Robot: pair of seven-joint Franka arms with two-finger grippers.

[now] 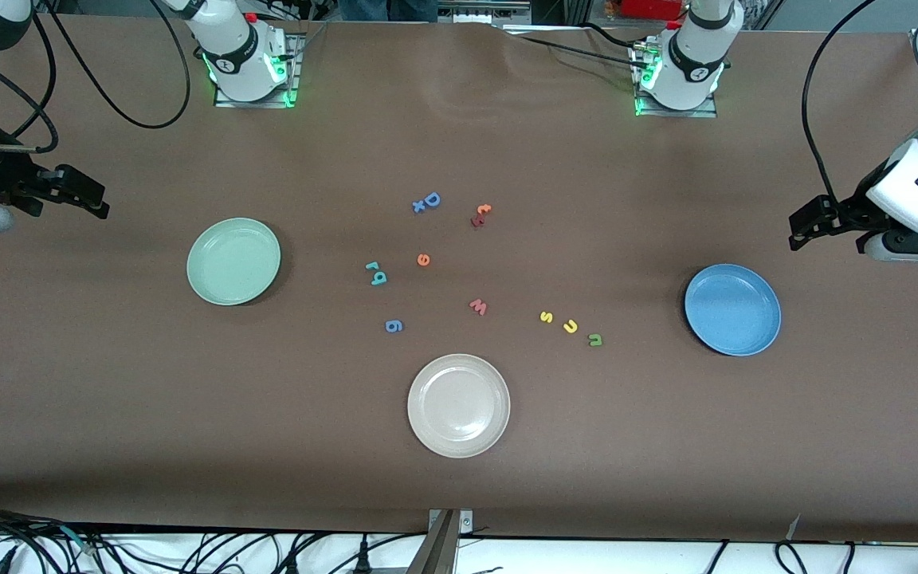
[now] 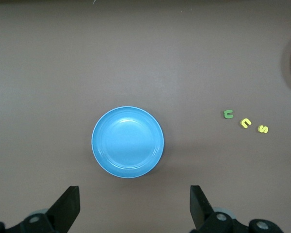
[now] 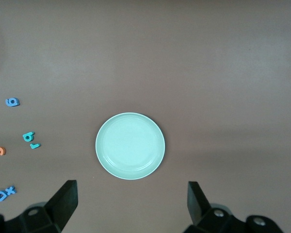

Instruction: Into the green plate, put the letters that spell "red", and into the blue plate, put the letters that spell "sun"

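Beige-white plate is sitting nearest the front camera, mid-table, nothing in it.

Next row up, running toward the left arm's end: blue "g", red "w", then yellow "s", yellow "u" and dark green "n" lying in a loose line, near each other but not touching. The line is trailing toward the blue plate, which is sitting at the left arm's end with nothing in it.

A bit farther: teal "r" and teal "d" are lying just beside each other, orange "e" near them toward the left arm's end. Green plate is sitting toward the right arm's end, well apart from the letters, also holding nothing.

Farthest cluster: blue capital "D" with a small blue "x" against it, and two small reddish letters close together; can't read those.

Left gripper is hanging over the table just outside the blue plate, fingers spread wide, holding nothing. Right gripper is hanging off the green plate's side at the right arm's end, fingers also wide, carrying nothing.
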